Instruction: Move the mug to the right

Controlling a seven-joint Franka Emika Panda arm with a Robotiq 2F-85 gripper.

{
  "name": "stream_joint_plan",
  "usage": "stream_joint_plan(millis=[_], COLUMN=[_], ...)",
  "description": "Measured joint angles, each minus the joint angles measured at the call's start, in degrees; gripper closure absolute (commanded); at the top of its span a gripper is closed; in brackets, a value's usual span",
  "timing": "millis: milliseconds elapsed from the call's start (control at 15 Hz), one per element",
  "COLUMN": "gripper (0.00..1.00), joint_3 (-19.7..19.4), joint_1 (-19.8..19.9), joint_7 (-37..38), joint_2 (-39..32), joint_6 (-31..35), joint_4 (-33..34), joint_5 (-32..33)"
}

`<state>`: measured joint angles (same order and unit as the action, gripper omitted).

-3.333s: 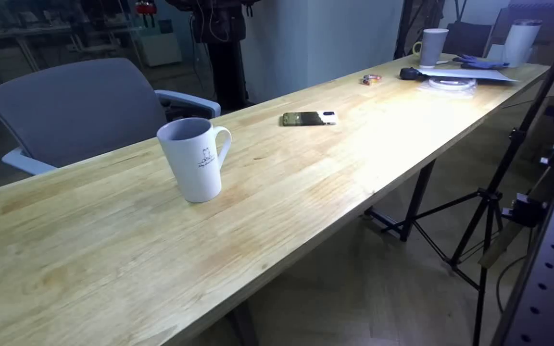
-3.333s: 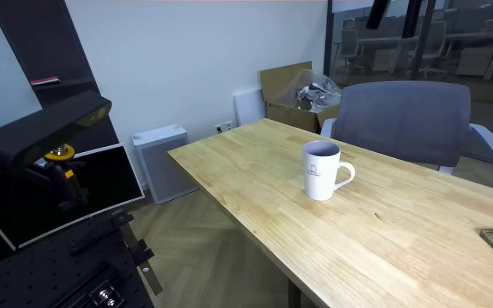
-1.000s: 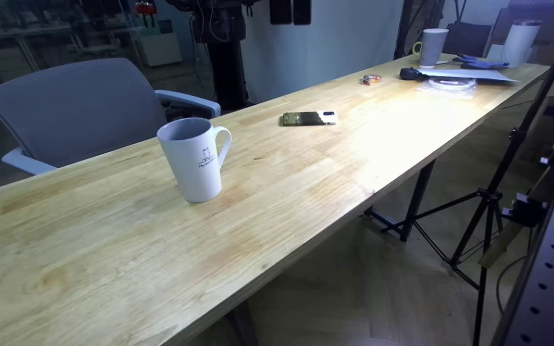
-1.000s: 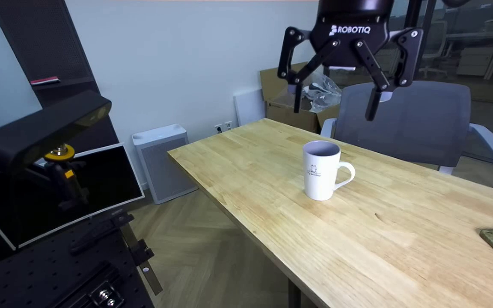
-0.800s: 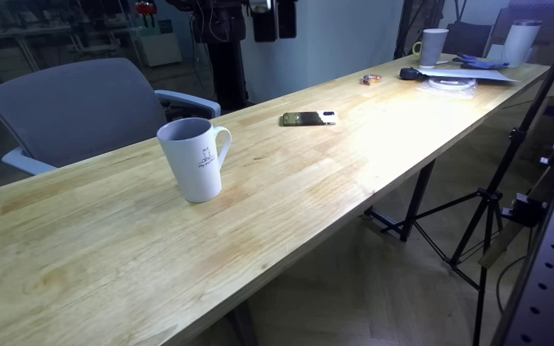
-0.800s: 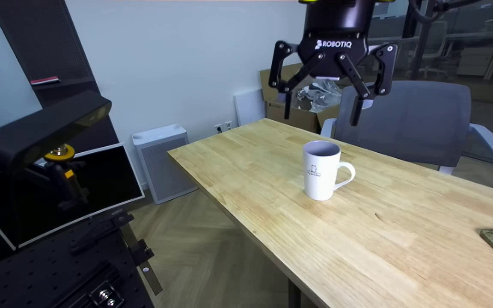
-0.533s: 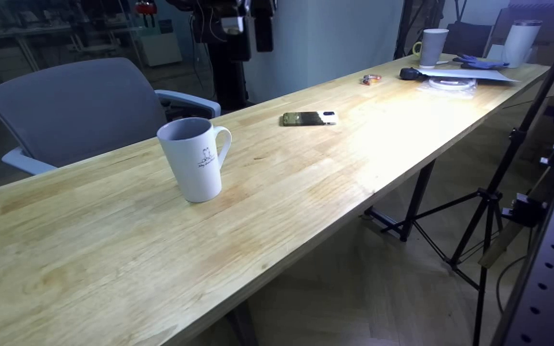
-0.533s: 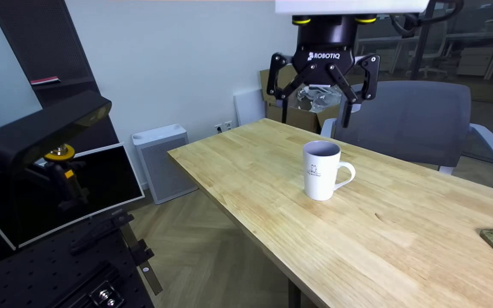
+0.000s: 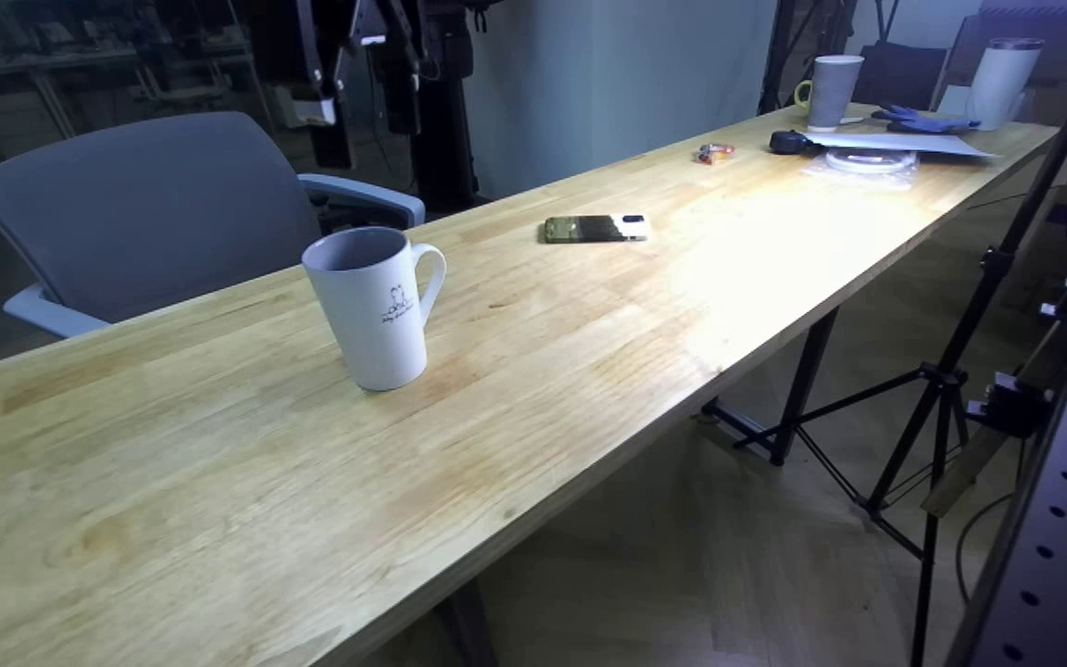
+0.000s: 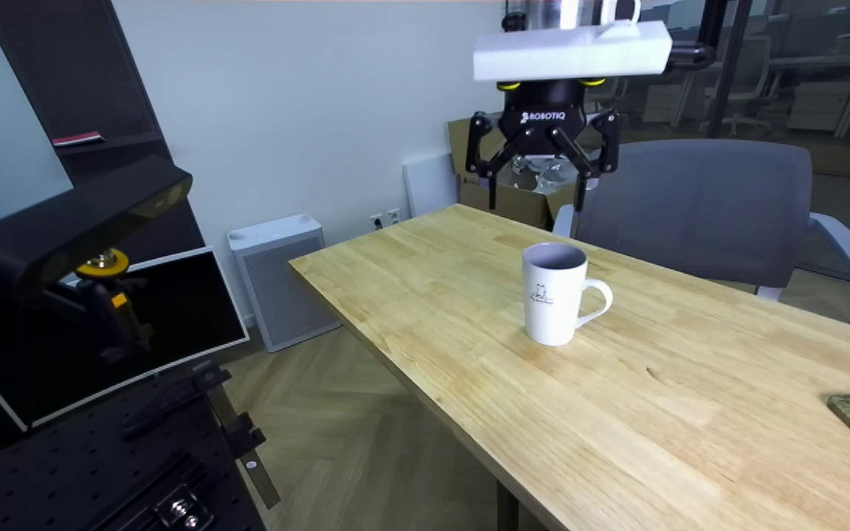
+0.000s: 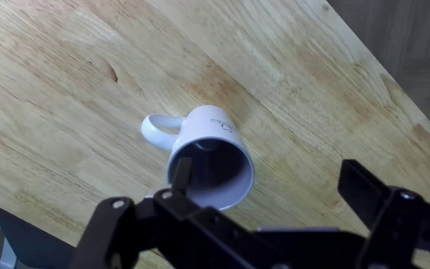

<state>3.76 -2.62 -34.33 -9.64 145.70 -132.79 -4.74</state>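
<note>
Mug (image 10: 552,302) partly hidden in wrist view by claw (image 11: 267,176), spread wide, holding nothing; blurred print (image 9: 397,306) perhaps lettering.

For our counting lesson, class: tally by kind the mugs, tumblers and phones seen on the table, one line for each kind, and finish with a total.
Mugs: 2 (white mug, grey mug)
Tumblers: 1 (white tumbler)
Phones: 1 (patterned phone)
Total: 4
</note>
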Motion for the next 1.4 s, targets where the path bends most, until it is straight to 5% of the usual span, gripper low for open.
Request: stream_joint_plan(millis=[667, 1400], gripper=[0.00, 0.00], joint_3=[3.8, 4.1], joint_1=[0.0, 0.5], joint_7=[2.2, 2.0], joint_2=[-9.2, -9.4], joint_6=[2.6, 2.5], joint_4=[7.9, 7.8], joint_5=[1.0, 1.0])
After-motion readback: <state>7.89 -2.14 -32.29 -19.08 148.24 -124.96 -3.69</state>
